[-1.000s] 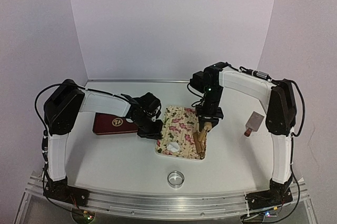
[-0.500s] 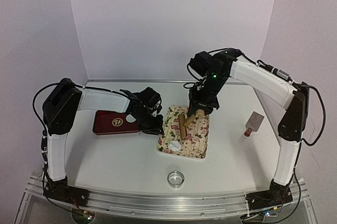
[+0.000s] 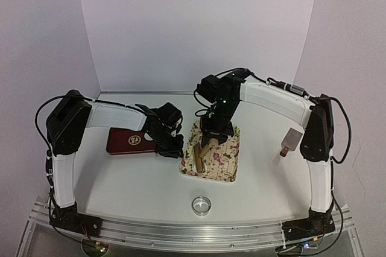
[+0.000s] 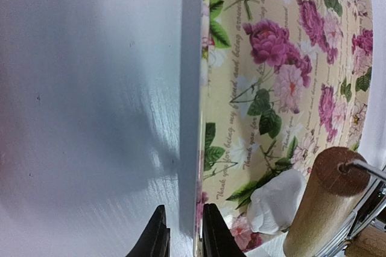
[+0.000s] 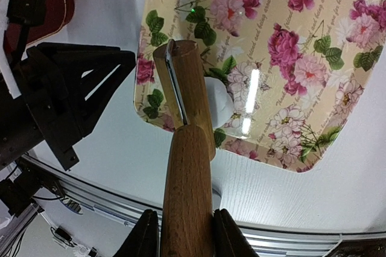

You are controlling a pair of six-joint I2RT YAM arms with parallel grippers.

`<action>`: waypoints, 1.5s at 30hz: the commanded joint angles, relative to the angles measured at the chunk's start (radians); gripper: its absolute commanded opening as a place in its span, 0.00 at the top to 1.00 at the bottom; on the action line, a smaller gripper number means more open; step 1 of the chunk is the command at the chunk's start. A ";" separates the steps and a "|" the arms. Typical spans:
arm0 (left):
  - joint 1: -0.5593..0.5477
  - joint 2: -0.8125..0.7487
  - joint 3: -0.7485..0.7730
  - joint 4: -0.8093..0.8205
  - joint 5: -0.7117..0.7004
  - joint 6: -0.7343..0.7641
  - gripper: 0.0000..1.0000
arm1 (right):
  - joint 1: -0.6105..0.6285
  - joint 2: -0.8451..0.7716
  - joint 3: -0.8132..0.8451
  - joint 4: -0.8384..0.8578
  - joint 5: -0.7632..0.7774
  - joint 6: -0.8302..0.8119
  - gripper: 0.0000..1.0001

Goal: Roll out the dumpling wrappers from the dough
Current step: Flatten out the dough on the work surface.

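White counter [image 3: 139, 178], flowered tray [image 3: 224, 168] mid-frame in the overhead view: your right tool [image 5: 184, 230], clamped on the rolling pin [image 3: 202, 154] handle, has swung the pin from the tray's right side over the dough [image 5: 220, 103] lump at its lower left, so flattening looks ready to begin. Your left tool [image 4: 184, 239] straddles the tray's left rim, jaws narrowly apart; you can't tell whether they pinch it.

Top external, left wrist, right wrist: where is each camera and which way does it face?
Top external: above and behind the bases, looking down at the tray; both arms show.
Left wrist: on the left claw, facing down along the tray's rim; fingertips show.
Right wrist: on the right claw, looking down the rolling pin; fingers show.
Both wrists share the dough, rolling pin and tray.
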 commanded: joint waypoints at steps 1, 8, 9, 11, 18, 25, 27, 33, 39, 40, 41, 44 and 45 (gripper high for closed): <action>0.002 -0.017 0.000 0.005 0.001 -0.006 0.85 | 0.002 0.004 0.012 0.019 0.026 0.007 1.00; 0.002 0.001 -0.008 0.010 0.007 -0.001 0.96 | 0.003 0.034 -0.008 0.038 0.020 0.004 1.00; 0.002 0.002 -0.010 0.009 0.007 -0.001 0.97 | 0.003 0.037 -0.012 0.038 0.020 0.004 1.00; 0.002 0.004 -0.013 0.011 0.008 -0.001 1.00 | 0.003 0.039 -0.026 0.038 0.024 0.003 1.00; 0.001 0.011 -0.017 0.019 0.015 0.003 1.00 | 0.002 0.061 -0.055 0.039 0.043 0.000 1.00; -0.001 0.016 -0.020 0.025 0.020 0.008 1.00 | 0.002 0.112 -0.070 0.037 0.083 -0.017 1.00; -0.001 0.018 -0.026 0.031 0.025 0.007 1.00 | 0.003 0.124 -0.073 0.040 0.094 -0.021 1.00; -0.004 0.024 -0.039 0.047 0.043 0.007 1.00 | 0.012 0.178 -0.054 0.043 0.101 -0.036 1.00; -0.007 0.014 -0.031 0.044 0.028 0.007 1.00 | 0.015 0.214 -0.048 0.039 0.124 -0.042 1.00; -0.006 0.009 -0.031 0.044 0.023 0.006 1.00 | 0.015 0.218 -0.052 0.037 0.131 -0.041 1.00; -0.007 0.004 -0.031 0.043 0.017 0.005 1.00 | 0.015 0.222 -0.057 0.035 0.144 -0.043 1.00; -0.007 -0.018 -0.029 0.036 -0.004 -0.006 1.00 | 0.015 0.244 -0.069 0.023 0.169 -0.054 1.00; -0.008 -0.026 -0.031 0.037 -0.010 -0.010 1.00 | 0.015 0.251 -0.071 0.018 0.174 -0.057 1.00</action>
